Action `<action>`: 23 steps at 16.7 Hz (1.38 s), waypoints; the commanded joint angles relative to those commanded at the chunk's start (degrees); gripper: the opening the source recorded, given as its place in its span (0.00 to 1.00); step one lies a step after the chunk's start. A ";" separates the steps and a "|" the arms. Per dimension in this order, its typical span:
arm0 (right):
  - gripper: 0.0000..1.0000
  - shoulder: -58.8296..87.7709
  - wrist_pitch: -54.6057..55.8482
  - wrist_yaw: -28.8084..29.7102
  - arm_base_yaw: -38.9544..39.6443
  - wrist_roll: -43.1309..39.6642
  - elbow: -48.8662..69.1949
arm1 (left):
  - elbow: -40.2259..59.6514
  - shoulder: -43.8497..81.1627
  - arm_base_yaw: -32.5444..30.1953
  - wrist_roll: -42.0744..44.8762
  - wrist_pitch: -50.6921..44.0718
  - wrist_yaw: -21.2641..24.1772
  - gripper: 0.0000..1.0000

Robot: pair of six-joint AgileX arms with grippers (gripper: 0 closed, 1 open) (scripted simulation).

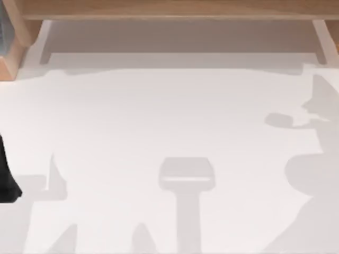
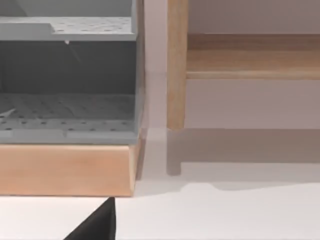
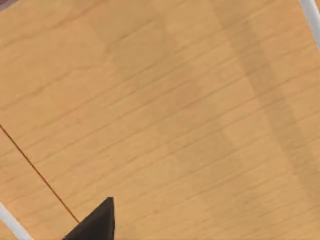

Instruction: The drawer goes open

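Observation:
I cannot pick out the drawer for certain. Close in front of my right gripper [image 3: 95,224] is a light wooden panel [image 3: 170,110] crossed by a thin dark seam [image 3: 40,172]. My left gripper [image 2: 97,226] hovers low over the white table, facing a wooden cabinet [image 2: 65,167] with grey perforated shelves [image 2: 67,107]. In the top view a black part of my left arm [image 1: 6,180] juts in at the table's left edge.
A wooden rail [image 1: 169,9] runs along the far edge of the white table [image 1: 159,116], with the cabinet's corner [image 1: 11,55] at the far left. A wooden post [image 2: 176,65] stands beside the cabinet. Arm shadows fall on the table's right and front.

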 joint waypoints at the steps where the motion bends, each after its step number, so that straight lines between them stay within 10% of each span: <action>1: 1.00 3.89 2.66 -0.23 -0.36 -5.24 1.04 | 0.00 0.00 0.00 0.00 0.00 0.00 1.00; 8: 1.00 21.21 15.44 -1.21 -1.71 -28.66 5.61 | 0.00 0.00 0.00 0.00 0.00 0.00 1.00; 23: 1.00 25.11 12.63 0.13 -0.42 -30.00 12.46 | 0.00 0.00 0.00 0.00 0.00 0.00 1.00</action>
